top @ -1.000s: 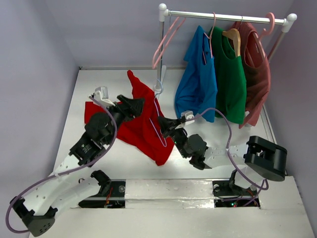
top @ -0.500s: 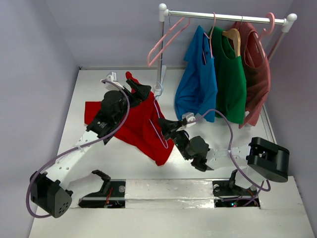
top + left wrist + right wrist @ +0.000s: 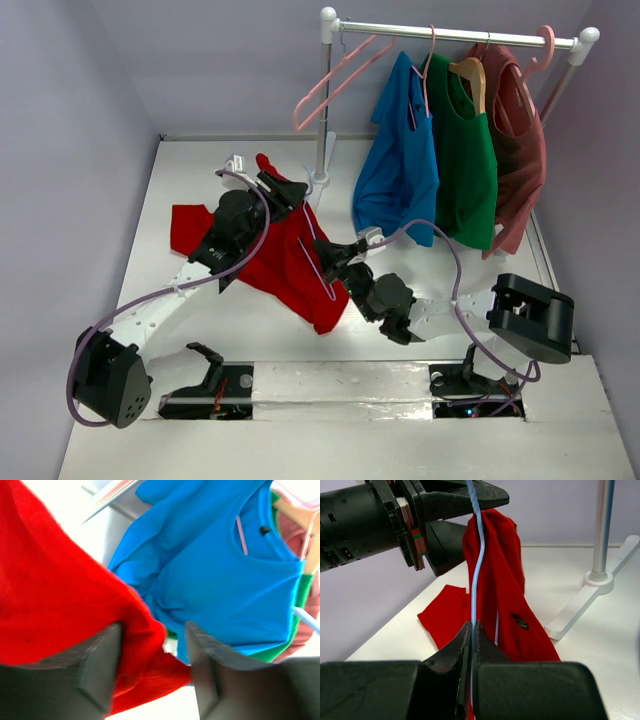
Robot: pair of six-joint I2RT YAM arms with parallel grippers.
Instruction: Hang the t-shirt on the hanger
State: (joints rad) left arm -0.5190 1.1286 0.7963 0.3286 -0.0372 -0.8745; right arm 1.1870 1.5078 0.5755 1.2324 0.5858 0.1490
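The red t-shirt [image 3: 290, 265] hangs in a raised, bunched fold over the thin light-blue hanger [image 3: 316, 252], with its lower part spread on the table. My right gripper [image 3: 328, 255] is shut on the hanger wire [image 3: 472, 595], which runs up in front of the t-shirt [image 3: 505, 590]. At the top of the fold is my left gripper [image 3: 290, 190]. Its jaws [image 3: 152, 645] stand apart around a bunch of the t-shirt's fabric [image 3: 50, 595], which touches the left finger [image 3: 100, 665]. A gap shows beside the right finger [image 3: 205, 675].
A clothes rack post [image 3: 322, 110] stands just behind the t-shirt, its base [image 3: 600, 580] on the table. On the rail hang pink hangers [image 3: 335, 75], a blue shirt [image 3: 400, 160], a green shirt [image 3: 465, 150] and a maroon shirt [image 3: 520, 140].
My left arm has reached farther back and to the right, up to the top of the raised red fold, and its jaws have narrowed. The right gripper has stayed shut on the hanger.
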